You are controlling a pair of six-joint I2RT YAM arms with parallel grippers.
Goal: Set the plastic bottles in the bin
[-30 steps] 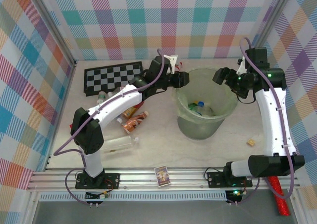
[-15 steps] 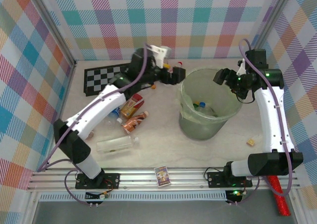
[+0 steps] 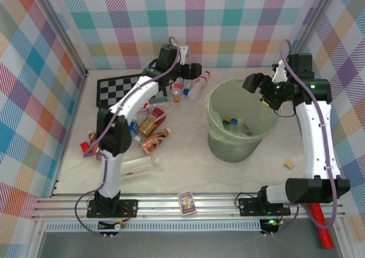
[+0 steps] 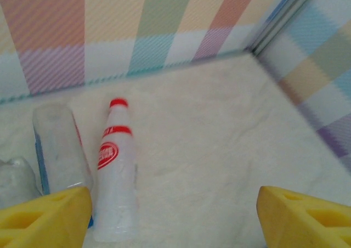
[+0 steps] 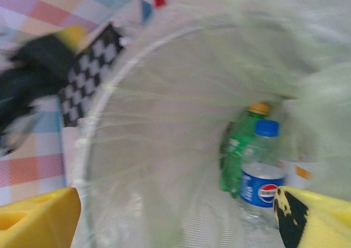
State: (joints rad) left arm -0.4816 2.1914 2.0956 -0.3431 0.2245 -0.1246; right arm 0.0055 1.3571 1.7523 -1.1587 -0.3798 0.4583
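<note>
Bottles (image 3: 155,141) are lying on the worktop (image 3: 251,175) left of the bin (image 3: 228,149), others inside it. Left tool (image 4: 175,218) is gaping empty by the far wall. Right tool (image 5: 175,218) is hovering wide open and empty above the bin.

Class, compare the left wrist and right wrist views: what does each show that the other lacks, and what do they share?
Left wrist: a red-capped white bottle lying beside a clear bottle on the table. Right wrist: inside the bin, a green bottle and a Pepsi bottle, plus the chessboard. Both: checked wall and open yellow fingers.
</note>
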